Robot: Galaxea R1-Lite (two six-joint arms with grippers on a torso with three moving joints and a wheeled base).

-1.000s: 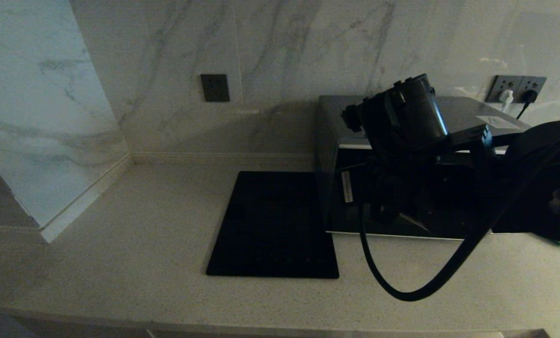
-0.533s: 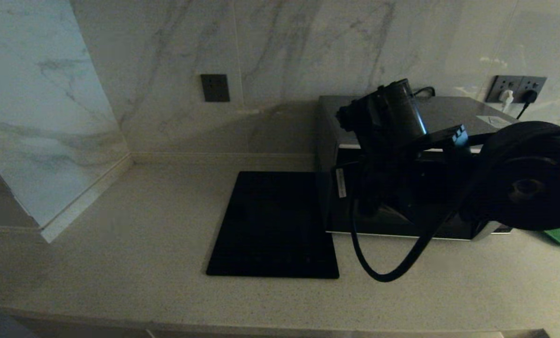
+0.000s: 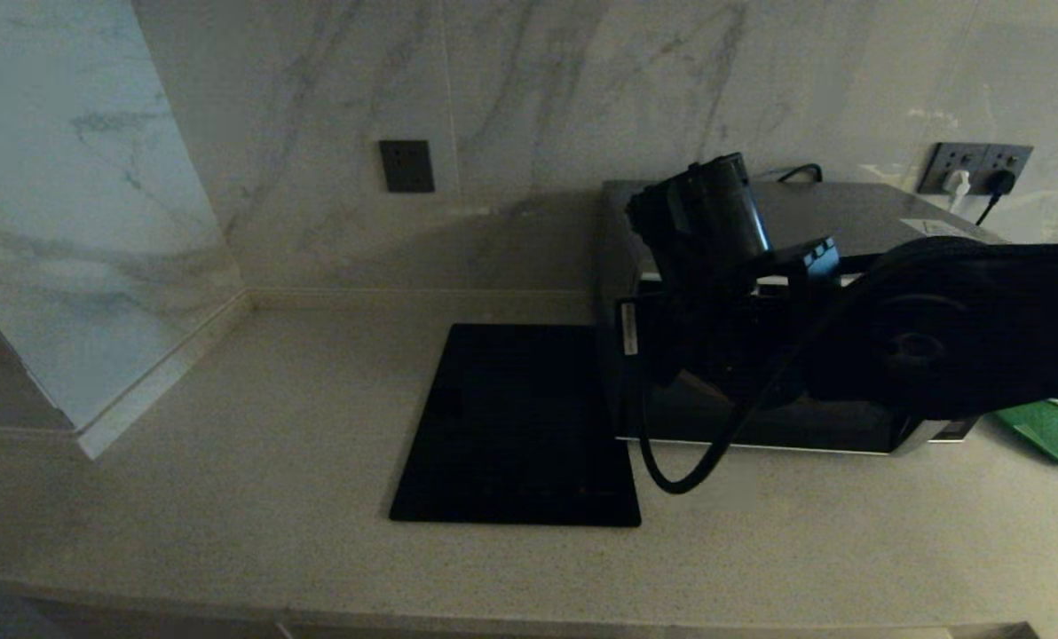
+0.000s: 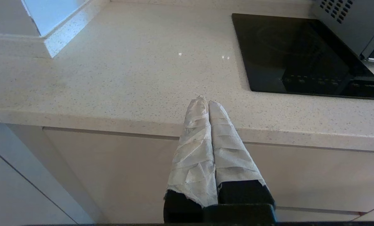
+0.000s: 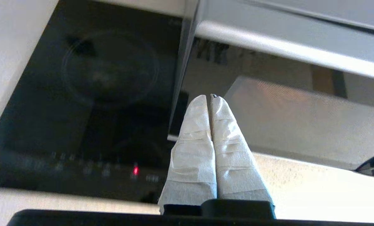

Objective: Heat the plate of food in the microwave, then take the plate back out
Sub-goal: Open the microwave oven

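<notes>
The microwave (image 3: 857,217) stands at the back right of the counter, and its dark glass door (image 5: 278,113) looks shut. My right arm (image 3: 946,355) reaches across its front. The right gripper (image 5: 209,98) is shut on nothing, its taped fingers level with the door's left edge, well above the counter. My left gripper (image 4: 207,101) is also shut and empty, hanging low in front of the counter's front edge, out of the head view. The plate of food is not in any view.
A flat black square hob (image 3: 516,426) with a small red light (image 5: 135,169) lies left of the microwave. A green tray (image 3: 1057,430) shows at the far right. Marble walls close the back and left. Wall sockets (image 3: 977,169) sit behind the microwave.
My right arm has swung left across the microwave front, taking the gripper toward the door's left edge. The green tray has come further into sight on the right.
</notes>
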